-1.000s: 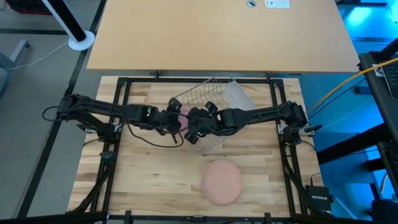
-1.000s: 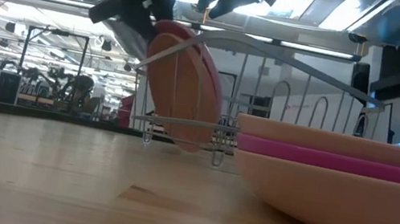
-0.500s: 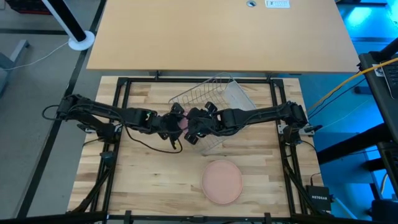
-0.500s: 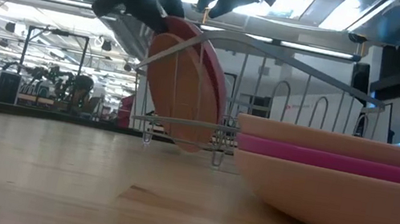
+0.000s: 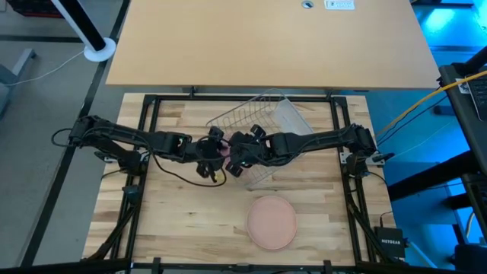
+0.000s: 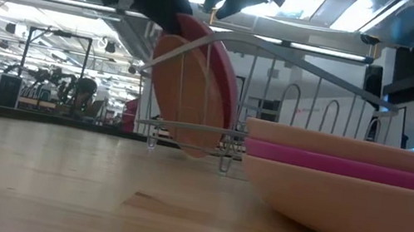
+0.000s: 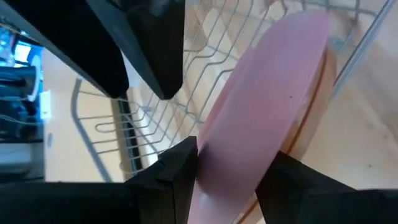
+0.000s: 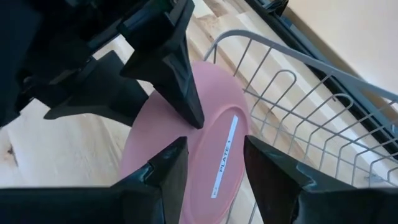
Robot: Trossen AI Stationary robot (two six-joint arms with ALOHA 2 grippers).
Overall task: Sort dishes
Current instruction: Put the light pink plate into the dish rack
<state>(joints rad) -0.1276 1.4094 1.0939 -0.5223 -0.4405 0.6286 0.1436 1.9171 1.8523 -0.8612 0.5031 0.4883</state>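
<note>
A magenta-pink plate (image 6: 228,77) and a tan-brown plate (image 6: 181,95) stand on edge side by side in the silver wire rack (image 5: 262,114), their lower rims among its wires. My left gripper (image 7: 233,152) is shut on the pink plate (image 7: 261,112) at its top; the tan plate (image 7: 316,102) stands just behind it. My right gripper (image 8: 214,144) hangs open over the pink plate's labelled face (image 8: 205,155); I cannot tell whether it touches. A stack of peach plates with a pink one between them (image 5: 272,221) lies near the front edge. My left gripper pinches the pink plate's upper rim (image 7: 224,171) between its two fingers, one finger on each face. One fingertip (image 8: 189,112) lies on the labelled face. The fingers slant down from the table's left. The plate stands tilted, its lower rim in the rack.
The rack lies slantwise at the table's middle back, with a clear plastic thing (image 5: 293,118) at its far right end. The plate stack (image 6: 350,169) stands close to the low camera. Bare wood lies at the front left. The two grippers are close together over the rack.
My left gripper has gone a little toward the table's front edge, and the pink plate's upper rim has gone with it. The plate's lower rim has stayed in the rack. My right gripper has kept still.
</note>
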